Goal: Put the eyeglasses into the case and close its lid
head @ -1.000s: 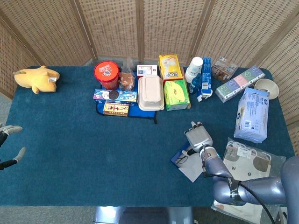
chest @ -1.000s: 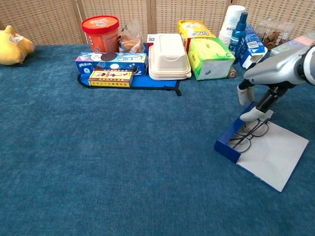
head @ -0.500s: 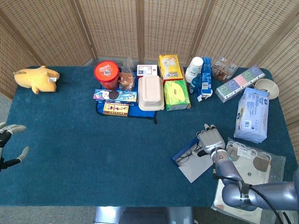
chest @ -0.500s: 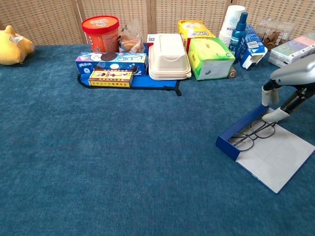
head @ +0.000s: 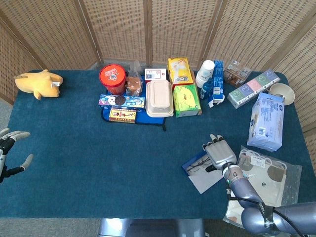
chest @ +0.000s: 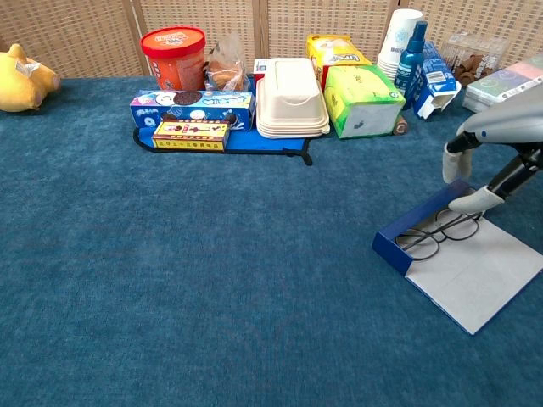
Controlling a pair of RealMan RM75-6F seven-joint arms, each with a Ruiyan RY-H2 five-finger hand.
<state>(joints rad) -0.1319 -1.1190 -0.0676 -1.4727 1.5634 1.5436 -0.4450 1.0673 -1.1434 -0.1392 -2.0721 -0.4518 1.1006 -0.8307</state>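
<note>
The open blue eyeglasses case lies on the blue cloth at the right, its grey lid folded flat toward me. Thin dark-rimmed eyeglasses rest in the tray, and one lens reaches the hinge edge. My right hand hovers over the case's far end with its fingers apart. One fingertip hangs just above the glasses and holds nothing. The head view shows the same case, glasses and right hand. My left hand is at the far left edge, fingers spread and empty.
A row of goods stands at the back: red tub, snack boxes, white clamshell box, green tissue pack, cups and bottle. A yellow plush lies far left. Plastic bags and a wipes pack lie right of the case.
My right hand moved right, still at the case's far end. The glasses still lie in the tray. The left hand drifted slightly at the edge.
</note>
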